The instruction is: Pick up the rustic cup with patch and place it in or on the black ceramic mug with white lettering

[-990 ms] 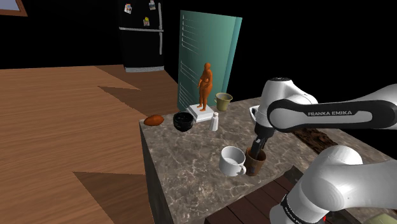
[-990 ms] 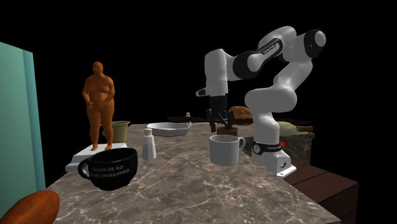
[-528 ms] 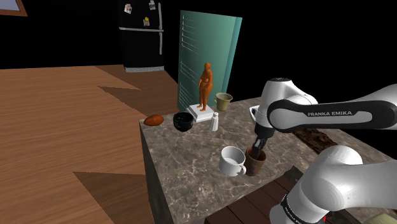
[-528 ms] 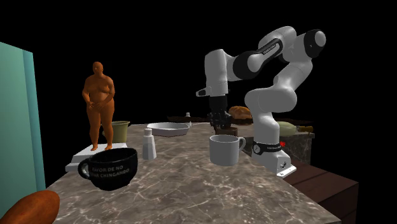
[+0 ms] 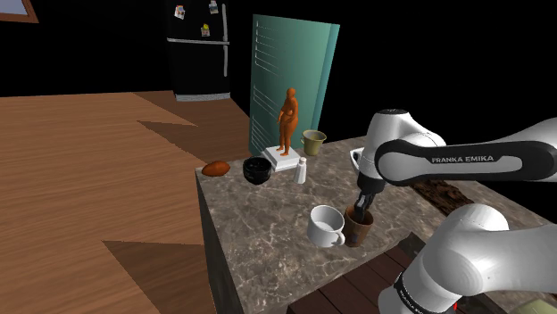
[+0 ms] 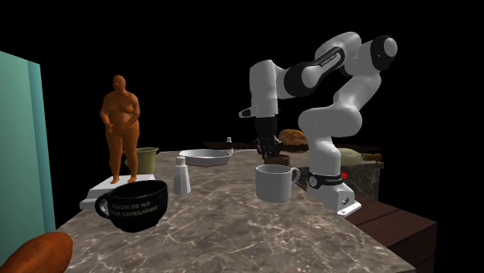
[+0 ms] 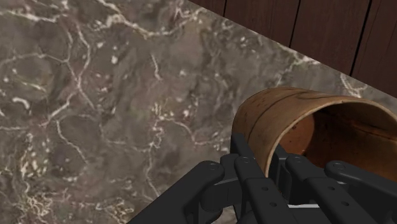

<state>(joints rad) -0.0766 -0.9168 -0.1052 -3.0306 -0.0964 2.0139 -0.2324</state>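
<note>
A brown rustic cup (image 5: 359,228) stands upright on the marble counter (image 5: 268,223), right beside a white mug (image 5: 325,226). My gripper (image 5: 361,210) comes down onto its rim and is shut on it. In the wrist view the cup's wall (image 7: 286,121) sits clasped between the black fingers of the gripper (image 7: 270,167), one inside and one outside. The black mug with white lettering (image 5: 257,169) stands near the counter's far corner, well away from the gripper. In the second exterior view this black mug (image 6: 133,205) is in the foreground, and the gripper (image 6: 266,150) hangs behind the white mug (image 6: 273,181).
An orange figurine (image 5: 287,120) on a white base, an olive cup (image 5: 313,141) and a small white shaker (image 5: 301,170) stand near the black mug. A brown oval object (image 5: 215,169) lies at the counter's corner. A shallow white dish (image 6: 205,157) sits behind the shaker.
The fingers have gone from standing apart over the brown cup's rim to clasping its wall. The arm and the cup have stayed in place.
</note>
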